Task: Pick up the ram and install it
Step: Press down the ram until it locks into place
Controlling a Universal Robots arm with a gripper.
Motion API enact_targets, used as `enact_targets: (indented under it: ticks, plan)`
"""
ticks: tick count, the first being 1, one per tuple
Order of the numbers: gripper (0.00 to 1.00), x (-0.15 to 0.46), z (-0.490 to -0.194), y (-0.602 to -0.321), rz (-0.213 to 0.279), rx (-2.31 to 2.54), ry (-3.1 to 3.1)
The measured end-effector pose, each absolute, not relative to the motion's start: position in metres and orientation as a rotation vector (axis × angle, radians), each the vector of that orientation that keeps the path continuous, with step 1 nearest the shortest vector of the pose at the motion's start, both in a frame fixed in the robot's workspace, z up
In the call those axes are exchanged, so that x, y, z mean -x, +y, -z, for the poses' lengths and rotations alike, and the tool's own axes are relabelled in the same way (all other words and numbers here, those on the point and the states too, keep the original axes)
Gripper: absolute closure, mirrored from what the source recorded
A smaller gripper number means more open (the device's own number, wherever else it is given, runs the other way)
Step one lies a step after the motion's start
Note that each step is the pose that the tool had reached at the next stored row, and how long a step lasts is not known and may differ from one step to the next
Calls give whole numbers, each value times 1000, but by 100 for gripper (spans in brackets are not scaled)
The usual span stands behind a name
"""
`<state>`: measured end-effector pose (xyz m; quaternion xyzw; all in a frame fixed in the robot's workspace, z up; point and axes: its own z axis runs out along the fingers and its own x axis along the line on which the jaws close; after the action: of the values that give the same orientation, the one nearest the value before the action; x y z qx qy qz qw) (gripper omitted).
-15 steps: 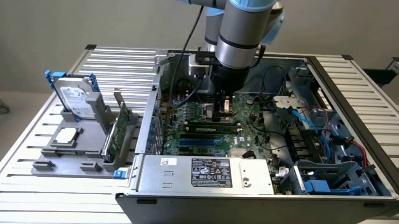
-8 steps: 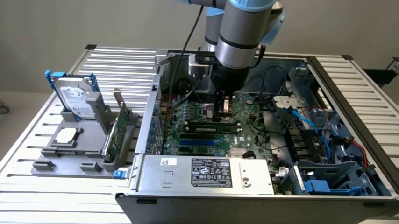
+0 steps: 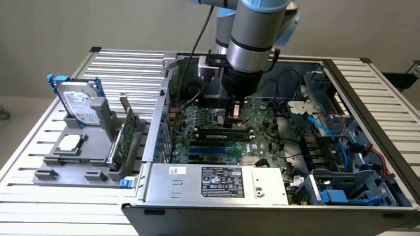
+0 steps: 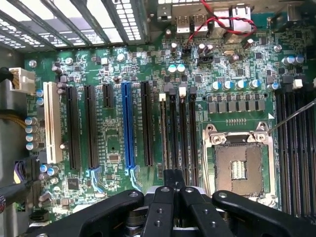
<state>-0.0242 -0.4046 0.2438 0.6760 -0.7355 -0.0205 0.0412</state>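
Standing on edge, ram [image 3: 225, 131] in its slot

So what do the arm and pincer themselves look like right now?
The arm is a silver-grey cylinder with a pale blue joint cap and a black band, narrowing to a black wrist. A black cable runs beside it. The pincer has black metal linkage bars with round pivot bolts.

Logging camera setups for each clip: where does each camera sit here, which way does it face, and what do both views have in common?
Exterior view: off the arm, raised, looking down into the open computer case on the slatted table; the arm and gripper show over the motherboard.
Wrist view: on the wrist, facing down at the motherboard; the shut gripper shows over the slots.
Shared: motherboard and gripper.
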Motion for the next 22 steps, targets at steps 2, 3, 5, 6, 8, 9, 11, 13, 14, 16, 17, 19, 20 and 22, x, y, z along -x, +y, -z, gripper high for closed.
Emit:
enact_targets:
  ticks: [2,3,5,6,8,9,11,13,14,16,17,19,20,22]
  plan:
    - [89,24,-244,-405,64,-2040,-2279]
    - [89,24,-244,-405,64,-2027,-2292]
    - [89,24,-244,-405,65,-1999,-2317]
    - [89,24,-244,-405,65,-1985,-2330]
    - [89,24,-244,-405,66,-1955,-2356]
    - [89,24,-244,-405,66,-1940,-2369]
    - [89,24,-244,-405,67,-1911,-2393]
    - [89,24,-244,-405,67,-1879,-2419]
    - [89,24,-244,-405,67,-1863,-2431]
    - [89,24,-244,-405,67,-1829,-2456]
    - [89,24,-244,-405,66,-1814,-2467]
    - [89,24,-244,-405,61,-1784,-2488]
    - [89,24,-244,-405,57,-1770,-2497]
    - [89,24,-244,-405,45,-1744,-2513]
